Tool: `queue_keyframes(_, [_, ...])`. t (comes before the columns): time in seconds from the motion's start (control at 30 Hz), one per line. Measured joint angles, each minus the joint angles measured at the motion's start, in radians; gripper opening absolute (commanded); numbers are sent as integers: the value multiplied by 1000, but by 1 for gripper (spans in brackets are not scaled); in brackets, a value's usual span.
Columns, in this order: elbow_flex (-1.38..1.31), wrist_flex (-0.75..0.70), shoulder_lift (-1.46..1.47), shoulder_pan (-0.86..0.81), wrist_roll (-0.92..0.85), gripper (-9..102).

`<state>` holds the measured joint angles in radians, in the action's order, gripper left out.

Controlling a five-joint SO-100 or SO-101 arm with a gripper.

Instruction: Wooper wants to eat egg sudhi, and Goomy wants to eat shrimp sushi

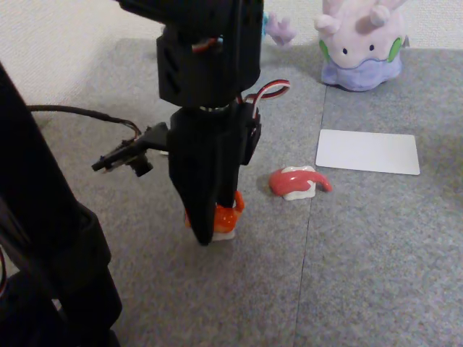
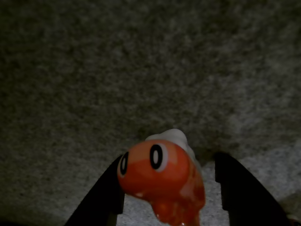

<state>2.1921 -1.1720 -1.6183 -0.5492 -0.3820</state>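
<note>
Gripper (image 1: 210, 235) down on the mat (image 1: 376, 275) left of centre, fingers apart around the shrimp sushi (image 1: 227, 217), not clearly squeezing it. Pink-red sushi (image 1: 296, 183) near the middle, white card (image 1: 367, 151) further right, Goomy (image 1: 362, 45) at the far edge.

Oblique fixed view; close, perhaps downward wrist view

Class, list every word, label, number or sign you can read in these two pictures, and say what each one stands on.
None can be read.
White card: blank on the face that shows.
Shrimp sushi: two painted eyes, no letters.
Goomy: no tag or print in view.
Gripper and arm: black, no readable marking.
</note>
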Motion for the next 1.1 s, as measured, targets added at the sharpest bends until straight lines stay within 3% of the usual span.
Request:
queue_keyframes(0.17, [2,11,0,-2,8,20])
queue_keyframes(0.43, [0,35,5,-2,34,4])
queue_keyframes(0.8, [-5,29,-3,2,146,4])
queue_keyframes(0.9, [17,15,-67,11,227,4])
queue_keyframes(1.1, [17,11,-291,153,574,4])
